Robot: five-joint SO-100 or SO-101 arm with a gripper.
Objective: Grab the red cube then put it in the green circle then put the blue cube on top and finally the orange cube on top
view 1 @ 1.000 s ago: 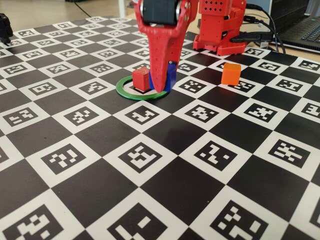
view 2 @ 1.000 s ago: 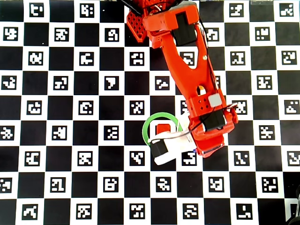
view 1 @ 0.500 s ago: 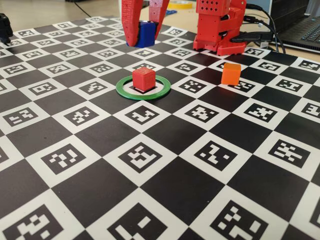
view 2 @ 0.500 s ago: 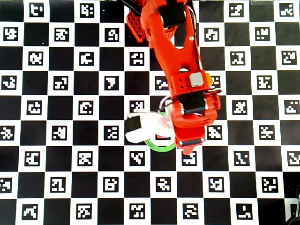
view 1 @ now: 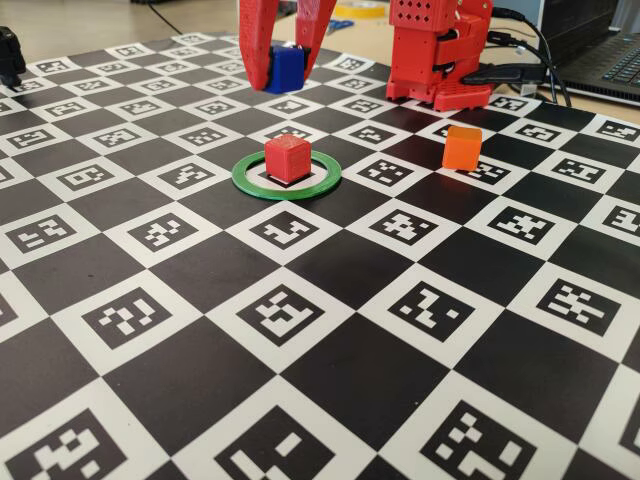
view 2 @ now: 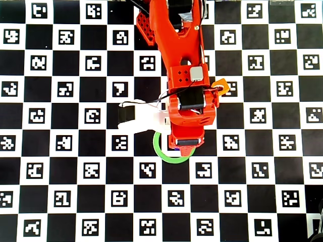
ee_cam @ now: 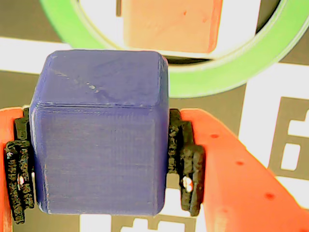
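The blue cube [view 1: 286, 68] is clamped in the gripper [view 1: 284, 72], held above the board. The red cube [view 1: 287, 158], seated inside the green circle [view 1: 247, 181], is seen below and nearer the fixed camera.

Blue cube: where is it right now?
In the fixed view the blue cube is held off the board in the gripper, above and behind the red cube that sits inside the green circle.
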